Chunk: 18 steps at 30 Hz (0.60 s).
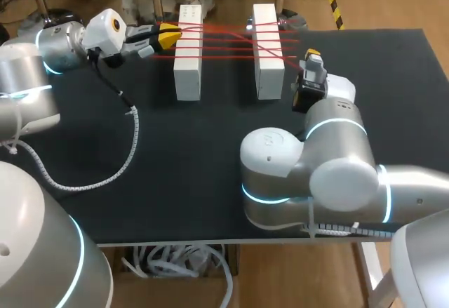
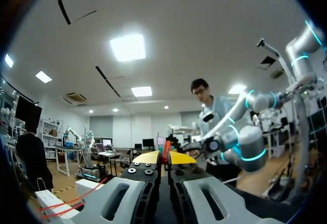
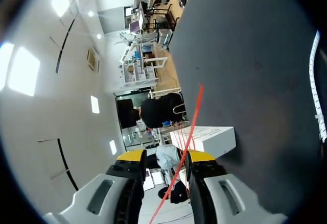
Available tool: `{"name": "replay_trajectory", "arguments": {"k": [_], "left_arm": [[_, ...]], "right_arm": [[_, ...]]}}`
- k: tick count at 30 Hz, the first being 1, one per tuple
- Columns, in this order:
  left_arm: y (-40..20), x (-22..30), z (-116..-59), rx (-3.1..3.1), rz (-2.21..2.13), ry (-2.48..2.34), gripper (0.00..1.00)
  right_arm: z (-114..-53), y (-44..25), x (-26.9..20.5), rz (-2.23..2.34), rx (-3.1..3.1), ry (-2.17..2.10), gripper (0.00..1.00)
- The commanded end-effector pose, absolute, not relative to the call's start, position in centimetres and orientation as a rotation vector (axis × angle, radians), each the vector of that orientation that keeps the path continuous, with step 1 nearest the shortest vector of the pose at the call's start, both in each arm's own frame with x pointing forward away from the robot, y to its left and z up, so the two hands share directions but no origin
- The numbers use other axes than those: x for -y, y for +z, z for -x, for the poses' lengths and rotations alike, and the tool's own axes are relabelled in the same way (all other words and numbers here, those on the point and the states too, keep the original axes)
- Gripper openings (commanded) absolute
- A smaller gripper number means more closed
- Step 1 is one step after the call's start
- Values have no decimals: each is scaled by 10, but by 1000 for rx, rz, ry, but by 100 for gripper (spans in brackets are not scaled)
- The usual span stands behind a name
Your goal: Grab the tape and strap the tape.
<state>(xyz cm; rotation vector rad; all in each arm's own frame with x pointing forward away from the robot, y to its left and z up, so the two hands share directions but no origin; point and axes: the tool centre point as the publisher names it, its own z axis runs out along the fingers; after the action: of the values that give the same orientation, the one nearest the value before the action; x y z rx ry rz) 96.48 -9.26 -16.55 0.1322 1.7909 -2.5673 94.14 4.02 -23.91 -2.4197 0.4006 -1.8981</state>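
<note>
Two white blocks [image 1: 187, 52] [image 1: 267, 50] stand upright on the black table [image 1: 210, 154], and red tape [image 1: 228, 38] runs between them in several strands. My left gripper [image 1: 168, 36] sits just left of the left block, shut on the red tape end [image 2: 165, 152]; that block [image 2: 51, 201] shows beside it. My right gripper [image 1: 312, 59] hangs just right of the right block. Its fingers [image 3: 201, 156] stand apart, and a single tape strand [image 3: 194, 117] passes between them without touching both. The right block [image 3: 204, 140] lies ahead of that gripper.
A white spiral cable [image 1: 130, 139] hangs from my left arm and curls over the table's left half. My right arm's thick joints [image 1: 309, 168] cover the near middle right. Bare black surface lies to the far right [image 1: 393, 69].
</note>
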Motion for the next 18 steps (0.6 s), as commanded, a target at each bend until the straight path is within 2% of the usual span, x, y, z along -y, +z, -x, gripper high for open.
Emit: {"name": "replay_trajectory", "arguments": {"k": [1, 18], "left_arm": [[-166, 92, -966, -1791, -136, -2571, 0], [-166, 92, -966, -1791, -136, -2571, 0]], "right_arm": [[-938, -235, -38, 2431, -396, -1888, 33], [-940, -230, -30, 2434, -413, -1894, 30]]}}
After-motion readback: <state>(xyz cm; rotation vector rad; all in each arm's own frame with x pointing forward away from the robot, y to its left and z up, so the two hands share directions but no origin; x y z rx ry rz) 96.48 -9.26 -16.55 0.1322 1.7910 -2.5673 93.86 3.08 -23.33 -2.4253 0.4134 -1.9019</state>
